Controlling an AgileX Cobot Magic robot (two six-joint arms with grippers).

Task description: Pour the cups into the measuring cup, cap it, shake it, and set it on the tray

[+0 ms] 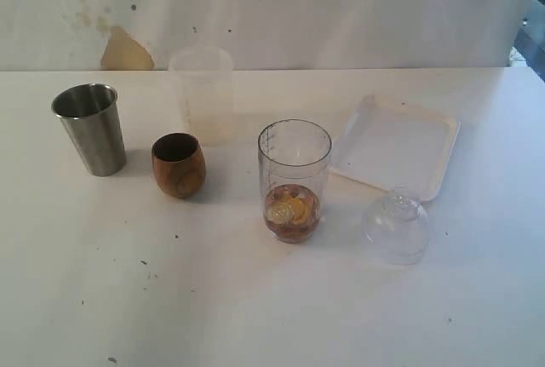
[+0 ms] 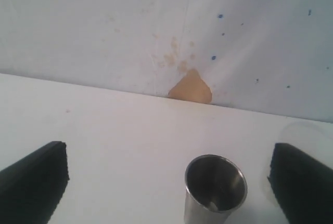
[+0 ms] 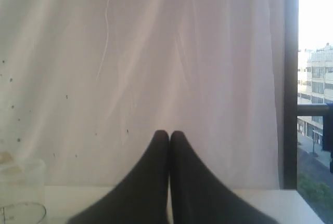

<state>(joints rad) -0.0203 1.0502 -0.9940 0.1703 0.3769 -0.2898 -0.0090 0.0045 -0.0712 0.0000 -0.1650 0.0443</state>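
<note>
Ext cam gets the whole table [image 1: 255,316]: steel tumbler [image 1: 89,129], wooden cup [image 1: 179,165], and the measuring cup [image 1: 295,180], uncapped, w/ brown liquid and yellow slices at its bottom. A clear cap [image 1: 397,225] is just beside it, w/ the tray [image 1: 396,141] behind. Claws show only on wrist cams. L claw [image 2: 167,154] released, 2 fingers [image 2: 31,182] wide apart, tumbler upright well below and ahead of them, touching neither. R claw [image 3: 169,135] clenched on nothing, facing a curtain [image 3: 156,52] and window [image 3: 312,78].

Left tool [image 2: 167,154] agape, right tool [image 3: 169,135] closed.
</note>
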